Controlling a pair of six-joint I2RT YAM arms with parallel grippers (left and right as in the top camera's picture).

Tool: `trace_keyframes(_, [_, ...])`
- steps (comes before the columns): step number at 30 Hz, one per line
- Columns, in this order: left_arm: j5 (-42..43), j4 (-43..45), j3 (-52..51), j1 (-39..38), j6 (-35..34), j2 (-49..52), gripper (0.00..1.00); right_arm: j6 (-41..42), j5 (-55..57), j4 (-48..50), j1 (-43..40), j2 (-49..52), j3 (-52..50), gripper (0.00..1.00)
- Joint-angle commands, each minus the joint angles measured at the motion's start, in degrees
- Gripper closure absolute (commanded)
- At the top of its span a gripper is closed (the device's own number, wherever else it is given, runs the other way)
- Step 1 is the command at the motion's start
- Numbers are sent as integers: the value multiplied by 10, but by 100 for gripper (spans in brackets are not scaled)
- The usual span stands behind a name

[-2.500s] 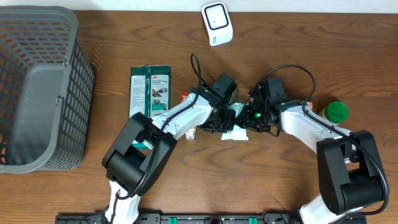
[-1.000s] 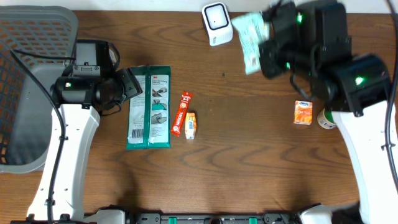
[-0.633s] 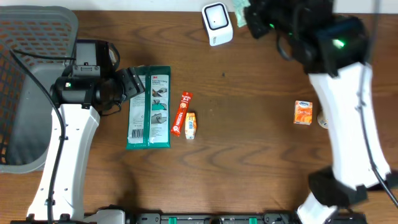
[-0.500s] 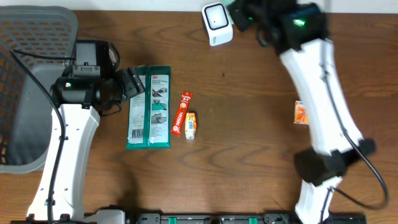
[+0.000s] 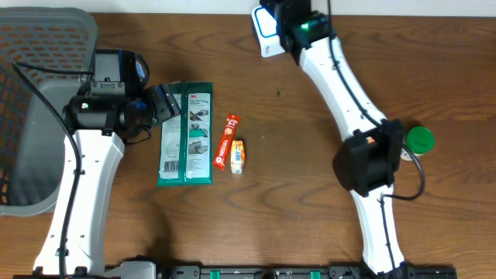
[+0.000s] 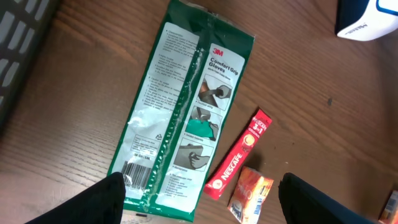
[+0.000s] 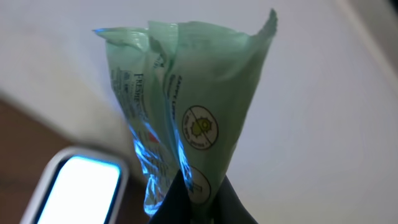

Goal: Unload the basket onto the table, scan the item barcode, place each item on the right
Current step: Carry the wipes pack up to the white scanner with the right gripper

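The right gripper (image 7: 188, 198), cut off at the bottom edge of its wrist view, is clamped on the lower end of a pale green packet (image 7: 186, 112); the packet stands upright just above and beside the glowing scanner (image 7: 74, 186); its print is too blurred to find a barcode. From overhead that packet is hidden under the wrist at the top edge, and the scanner is half covered. The left gripper (image 5: 161, 104) stands open and empty, high above the left edge of the gloves pack (image 5: 186, 133); its wrist view shows only dark fingers (image 6: 106, 199) at the lower corners, yet reads the pack, the red coffee stick (image 6: 239, 155) and the small orange box (image 6: 250, 194) clearly. Only overhead shows more than a corner of the basket (image 5: 46, 108), and the green cap (image 5: 420, 138).
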Motion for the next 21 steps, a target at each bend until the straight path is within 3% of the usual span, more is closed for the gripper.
trace_keyframes(1, [-4, -1, 5, 2, 4, -2, 20, -71, 79, 80, 18, 57, 7, 99])
trace_keyframes(9, [-4, -1, 5, 2, 4, -2, 20, -207, 125, 207, 42, 158, 7, 99])
trace_keyframes(21, [-4, -1, 5, 2, 4, -2, 20, -143, 160, 105, 75, 172, 7, 99])
